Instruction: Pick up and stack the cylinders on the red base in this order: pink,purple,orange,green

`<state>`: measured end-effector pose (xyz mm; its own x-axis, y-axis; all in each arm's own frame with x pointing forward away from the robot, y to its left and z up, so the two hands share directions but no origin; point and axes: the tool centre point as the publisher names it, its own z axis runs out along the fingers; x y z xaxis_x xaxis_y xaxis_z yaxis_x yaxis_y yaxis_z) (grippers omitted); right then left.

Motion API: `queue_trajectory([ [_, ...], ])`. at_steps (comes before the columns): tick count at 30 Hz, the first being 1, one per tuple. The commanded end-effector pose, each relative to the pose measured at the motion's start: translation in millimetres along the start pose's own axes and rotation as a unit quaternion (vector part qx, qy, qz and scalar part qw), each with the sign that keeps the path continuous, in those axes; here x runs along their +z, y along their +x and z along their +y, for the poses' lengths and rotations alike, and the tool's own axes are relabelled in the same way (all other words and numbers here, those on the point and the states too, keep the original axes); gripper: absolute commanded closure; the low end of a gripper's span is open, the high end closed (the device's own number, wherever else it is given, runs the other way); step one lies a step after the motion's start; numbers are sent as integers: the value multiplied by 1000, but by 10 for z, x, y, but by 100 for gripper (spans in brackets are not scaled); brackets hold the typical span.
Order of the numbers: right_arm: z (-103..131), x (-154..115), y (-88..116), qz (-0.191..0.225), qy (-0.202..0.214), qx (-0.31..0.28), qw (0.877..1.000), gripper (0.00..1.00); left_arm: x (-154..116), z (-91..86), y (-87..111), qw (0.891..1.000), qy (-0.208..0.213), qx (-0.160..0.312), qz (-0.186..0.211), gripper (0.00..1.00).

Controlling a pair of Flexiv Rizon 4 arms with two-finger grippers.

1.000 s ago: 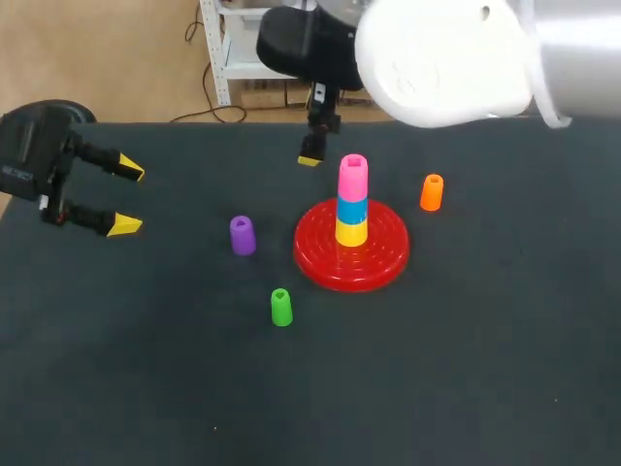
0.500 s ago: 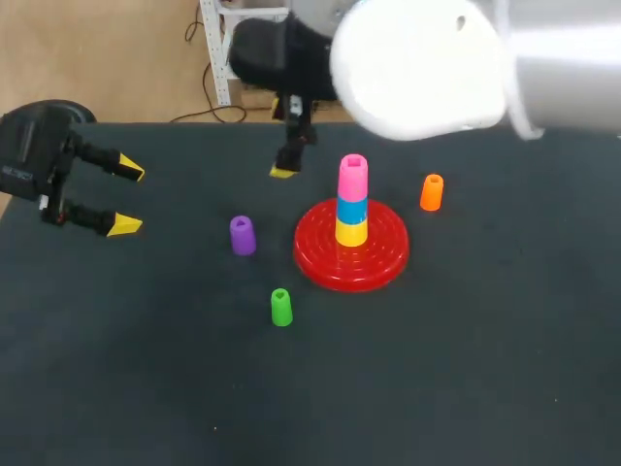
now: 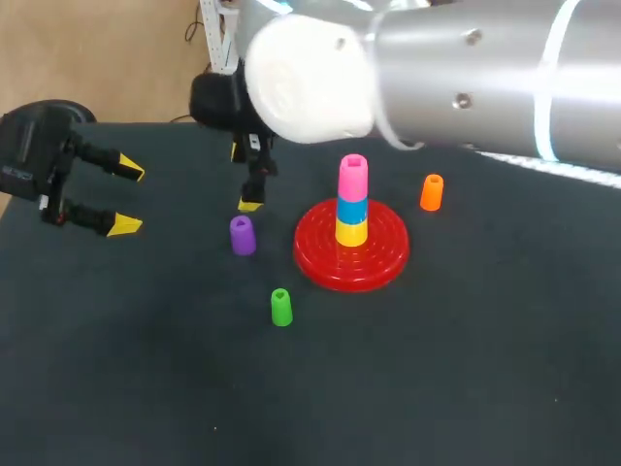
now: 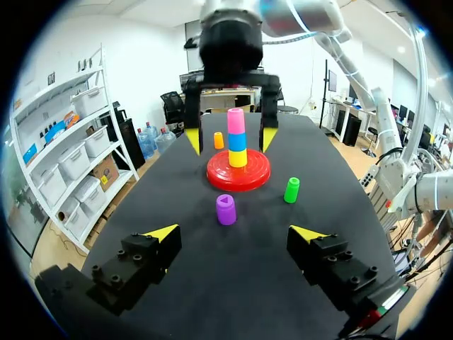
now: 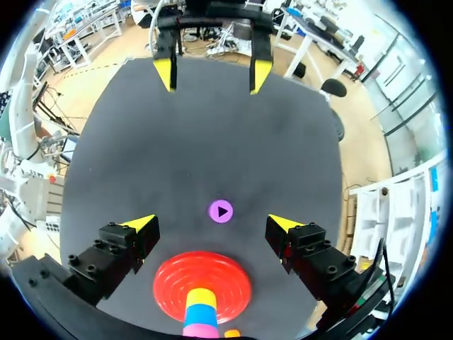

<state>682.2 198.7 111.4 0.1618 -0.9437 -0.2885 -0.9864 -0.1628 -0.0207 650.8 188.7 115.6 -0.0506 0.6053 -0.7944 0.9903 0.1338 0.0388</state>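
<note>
One purple cylinder (image 3: pixel 242 235) stands upright, a triangular hollow in its top.

Left claw (image 3: pixel 127 199) hangs at bench's (image 3: pixel 466 388) left edge, fingers spread wide, nothing held. Right arm (image 3: pixel 456 73) stretches in past middle; right claw (image 5: pixel 212 225) points down, fingers apart, seemingly clear of surface.

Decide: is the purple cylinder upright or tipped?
Upright. The purple cylinder stands on end, holed top facing the right wrist camera.
</note>
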Motion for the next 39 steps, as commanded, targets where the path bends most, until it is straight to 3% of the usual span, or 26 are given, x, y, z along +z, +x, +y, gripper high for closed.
queue_trajectory([
  [1, -59, 157, 3, 8, -35, 1, 999, 0, 0, -2, 14, 1000, -1, 2, -2, 0],
  [20, 158, 558, 63, 61, -8, -2, 998, 0, 0, -2, 14, 1000, -1, 2, -2, 0],
  [39, -47, 813, 140, 65, -13, 6, 998, 0, 0, -2, 14, 1000, -1, 2, -2, 0],
])
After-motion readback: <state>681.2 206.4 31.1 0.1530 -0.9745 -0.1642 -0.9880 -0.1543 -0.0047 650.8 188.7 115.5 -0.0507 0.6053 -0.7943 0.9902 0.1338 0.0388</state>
